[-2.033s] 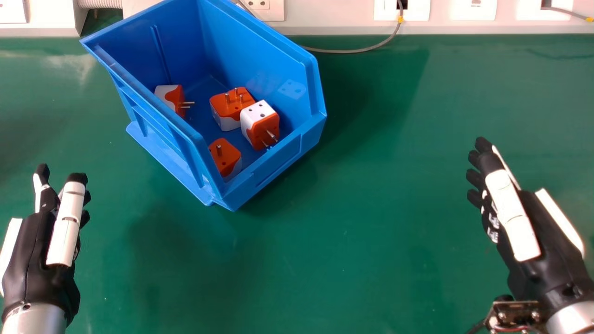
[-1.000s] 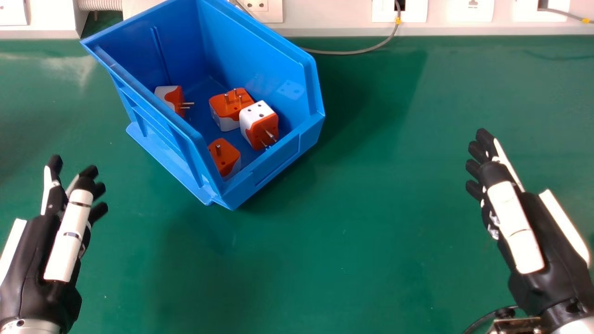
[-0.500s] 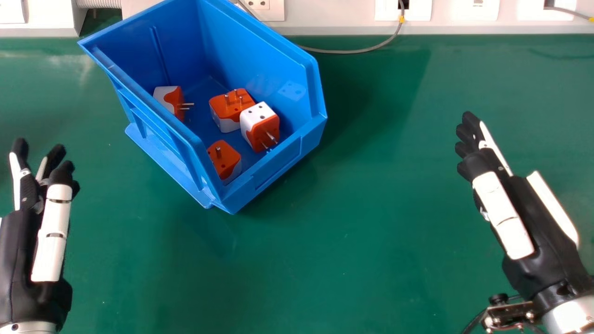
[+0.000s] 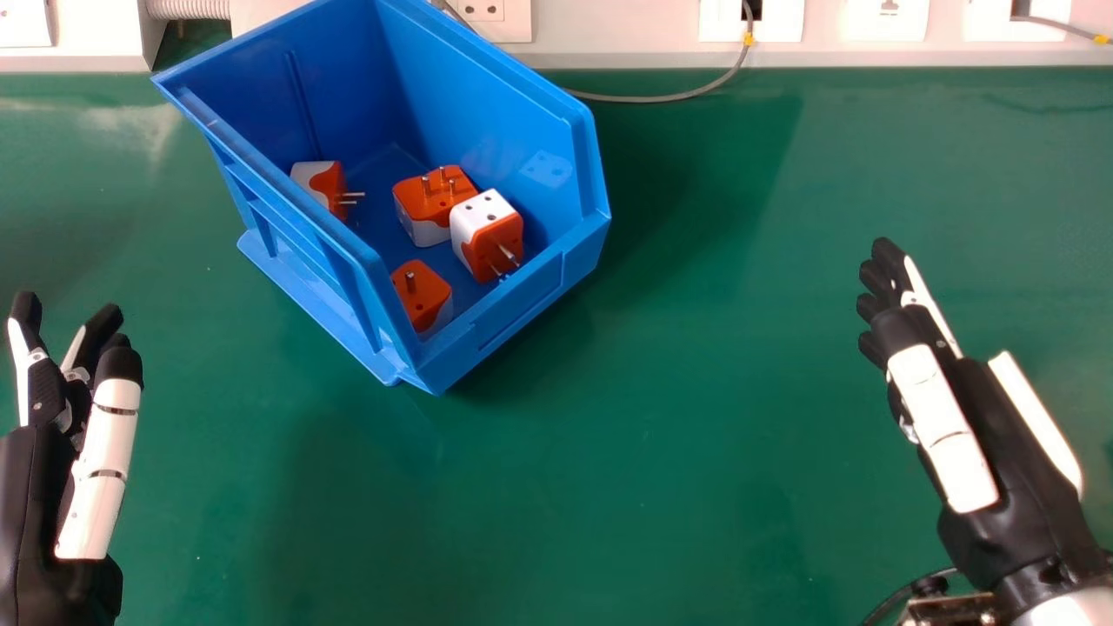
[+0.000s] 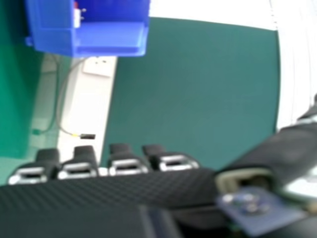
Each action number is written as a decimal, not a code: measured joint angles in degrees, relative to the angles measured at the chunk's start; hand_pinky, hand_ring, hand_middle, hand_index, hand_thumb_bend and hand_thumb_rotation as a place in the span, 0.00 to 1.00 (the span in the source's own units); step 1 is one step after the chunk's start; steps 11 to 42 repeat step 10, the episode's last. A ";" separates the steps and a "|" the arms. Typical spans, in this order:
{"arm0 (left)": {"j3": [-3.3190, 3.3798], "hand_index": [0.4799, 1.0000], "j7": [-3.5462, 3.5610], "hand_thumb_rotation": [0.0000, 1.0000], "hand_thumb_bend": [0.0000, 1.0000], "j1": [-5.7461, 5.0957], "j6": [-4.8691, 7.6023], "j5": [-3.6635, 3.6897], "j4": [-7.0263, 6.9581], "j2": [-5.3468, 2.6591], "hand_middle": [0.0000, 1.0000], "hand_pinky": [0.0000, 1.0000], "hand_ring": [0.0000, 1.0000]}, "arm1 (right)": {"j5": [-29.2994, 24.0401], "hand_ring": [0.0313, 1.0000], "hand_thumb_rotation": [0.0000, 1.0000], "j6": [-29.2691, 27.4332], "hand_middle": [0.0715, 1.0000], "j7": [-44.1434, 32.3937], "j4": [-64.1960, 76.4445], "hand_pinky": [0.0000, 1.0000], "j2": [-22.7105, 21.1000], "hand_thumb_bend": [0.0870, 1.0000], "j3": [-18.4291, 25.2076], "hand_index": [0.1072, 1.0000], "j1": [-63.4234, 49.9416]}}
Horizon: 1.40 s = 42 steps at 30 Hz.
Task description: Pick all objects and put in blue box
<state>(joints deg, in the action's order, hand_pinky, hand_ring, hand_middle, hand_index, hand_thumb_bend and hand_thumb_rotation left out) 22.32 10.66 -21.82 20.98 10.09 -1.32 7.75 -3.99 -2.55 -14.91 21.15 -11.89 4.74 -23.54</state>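
In the head view, my left hand (image 4: 52, 487) is open at the left edge, to the left of the blue box. My right hand (image 4: 991, 435) is open and holds nothing at the right, well away from the box. The blue box (image 4: 522, 304) stands angled at the back left. Inside it lie several orange and white plug adapters: one at the left wall (image 4: 323, 184), two side by side, an adapter (image 4: 432, 202) and an adapter (image 4: 489, 235), and one near the front corner (image 4: 423, 296). In the right hand view are my right hand (image 5: 99, 193) and the blue box (image 5: 111, 39).
The green tabletop (image 4: 661, 417) stretches between and beyond the hands. Along its back edge runs a pale panel (image 4: 626, 43) with sockets, and a grey cable (image 4: 669, 97) curves down behind the box.
My left hand has shifted left overall and its fingers have moved a little. The right hand went up and left, then came back down somewhat. Box and adapters stay in place.
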 measured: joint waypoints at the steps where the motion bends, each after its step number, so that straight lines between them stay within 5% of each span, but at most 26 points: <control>1: -0.02 0.88 0.00 0.74 0.41 -0.21 0.00 -0.02 0.00 0.00 0.93 0.90 0.93 | 0.00 1.00 1.00 0.00 1.00 0.02 0.03 1.00 0.00 0.32 0.02 1.00 -0.08; 10: -0.03 0.86 -0.01 0.72 0.40 -0.37 1.21 -1.22 0.74 0.11 0.91 0.88 0.92 | -0.24 1.00 1.00 -0.45 1.00 0.06 0.06 1.00 0.28 0.29 0.12 1.00 -0.38; 42: -0.03 0.86 -0.01 0.72 0.40 -0.37 1.21 -1.22 0.74 0.11 0.91 0.88 0.92 | -0.24 1.00 1.00 -0.45 1.00 0.06 0.06 1.00 0.28 0.29 0.12 1.00 -0.38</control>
